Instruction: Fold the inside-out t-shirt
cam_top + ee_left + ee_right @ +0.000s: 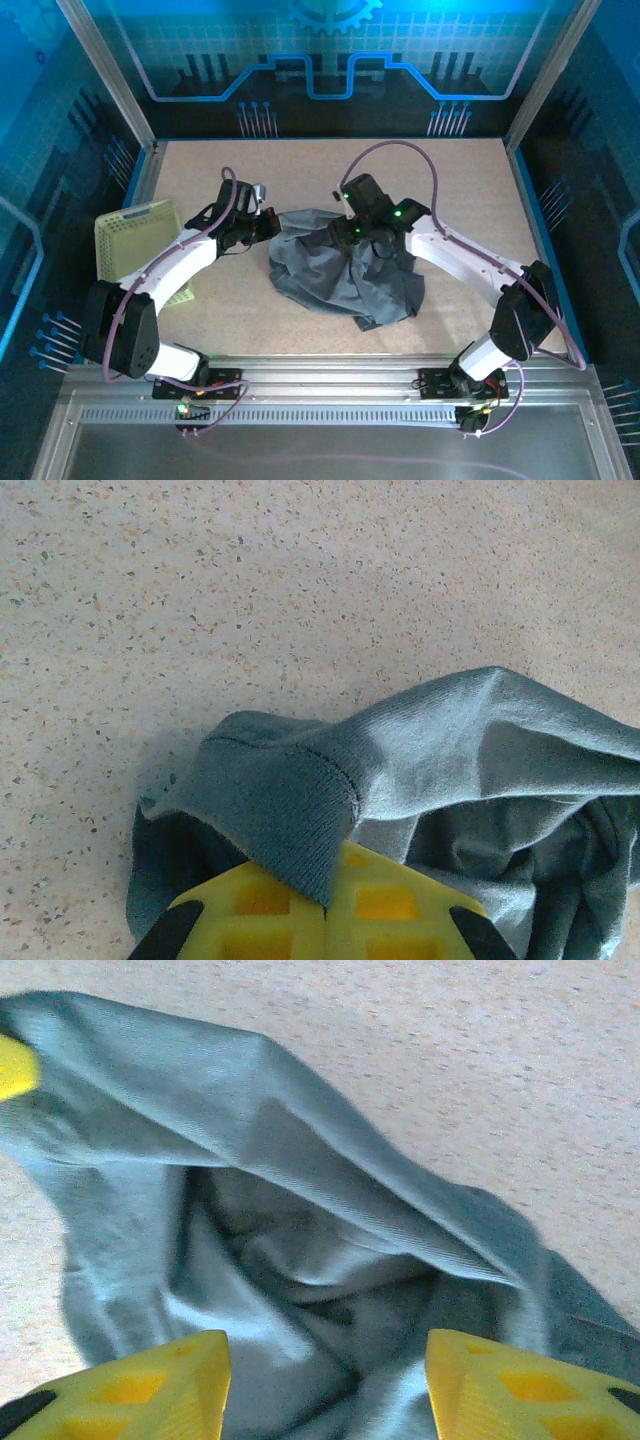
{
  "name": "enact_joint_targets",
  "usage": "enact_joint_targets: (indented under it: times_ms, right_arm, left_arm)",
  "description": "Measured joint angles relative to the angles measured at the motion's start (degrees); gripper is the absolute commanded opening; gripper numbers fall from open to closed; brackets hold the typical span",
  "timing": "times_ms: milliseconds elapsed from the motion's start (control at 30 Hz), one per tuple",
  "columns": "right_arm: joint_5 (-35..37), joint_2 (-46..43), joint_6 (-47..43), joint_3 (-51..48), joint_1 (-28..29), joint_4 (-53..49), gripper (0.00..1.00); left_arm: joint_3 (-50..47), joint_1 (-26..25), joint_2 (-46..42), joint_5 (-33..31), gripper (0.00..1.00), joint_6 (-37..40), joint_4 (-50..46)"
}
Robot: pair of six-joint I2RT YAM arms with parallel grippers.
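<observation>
The inside-out t-shirt (340, 275) is a dark slate-grey crumpled heap in the middle of the table. My left gripper (262, 222) sits at its left tip, shut on a ribbed hem of the t-shirt (290, 810), which comes out from between the closed yellow fingers (240, 920). My right gripper (362, 232) hovers over the heap's upper middle. It stands open, its yellow fingers (150, 1390) wide apart over loose folds of the t-shirt (330, 1260), gripping nothing.
A pale yellow-green mesh basket (130, 240) stands at the table's left edge, behind the left arm. Bare speckled tabletop (300, 165) lies behind the shirt and to its right. Aluminium frame rails border the table.
</observation>
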Motion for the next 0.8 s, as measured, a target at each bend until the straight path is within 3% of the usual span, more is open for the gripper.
enact_joint_targets:
  times_ms: [233,533,667,800]
  right_arm:
    - [-0.5,8.1,5.5,2.1,0.9,-0.1,0.47]
    - [2.0,12.2,10.7,2.2,0.3,-0.2,0.44]
    - [3.8,15.0,12.1,3.8,-0.3,0.0,0.32]
    - [4.9,15.8,12.4,4.8,-0.5,0.0,0.04]
  left_arm:
    - [0.2,0.0,-0.4,0.3,0.00,0.0,0.0]
    - [0.2,0.0,-0.9,0.4,0.00,0.0,0.1]
    - [0.2,0.0,-0.9,0.4,0.00,0.0,0.1]
    - [0.2,0.0,-0.9,0.4,0.00,0.0,0.1]
